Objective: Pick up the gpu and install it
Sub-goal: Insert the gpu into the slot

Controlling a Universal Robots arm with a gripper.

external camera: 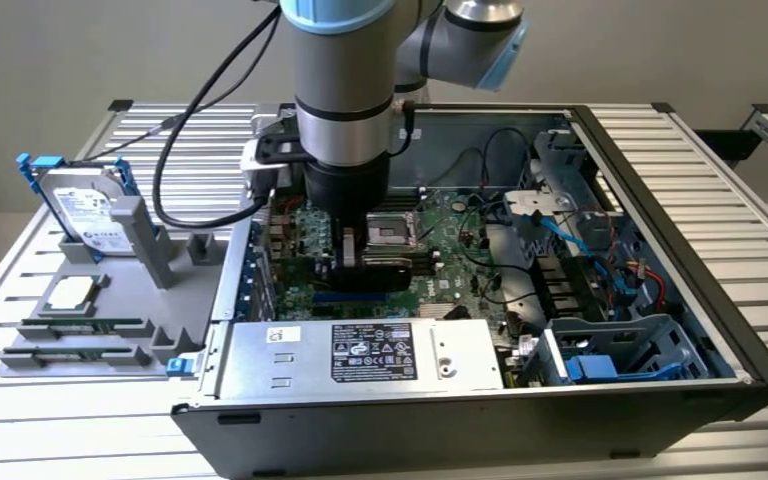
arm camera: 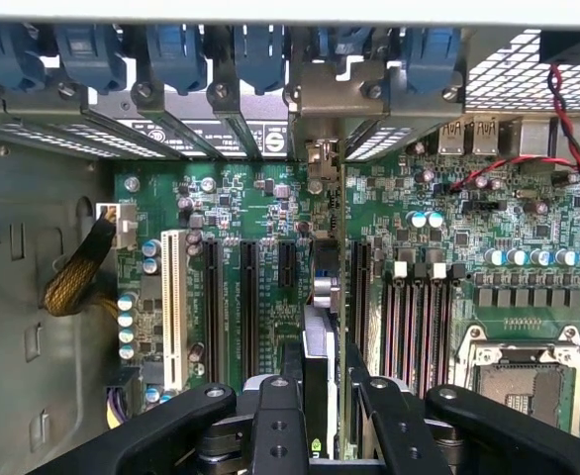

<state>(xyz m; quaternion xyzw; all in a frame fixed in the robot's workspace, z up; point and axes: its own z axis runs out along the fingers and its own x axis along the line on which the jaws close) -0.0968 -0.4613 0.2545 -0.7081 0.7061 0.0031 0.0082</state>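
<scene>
a robotics lab set up for computer assembly. an industrial robot arm (external camera: 344, 80) reaches into an open desktop computer case (external camera: 491, 435) that lies on a slatted aluminium-profile tabletop (external camera: 704, 150), its claw (arm camera: 320, 396) closed on the gpu (external camera: 381, 270) over the motherboard (arm camera: 270, 198). beside the case, a grey fixture tray (external camera: 157, 290) racks a hard drive (external camera: 91, 215) and memory sticks (external camera: 84, 327) in moulded slots. a plain bare wall (external camera: 64, 50) stands behind.

gpu (external camera: 381, 272) upright over the motherboard (external camera: 458, 250) inside the case (external camera: 711, 300); parts rack (external camera: 117, 335) beside it, exterior view's left.
</scene>
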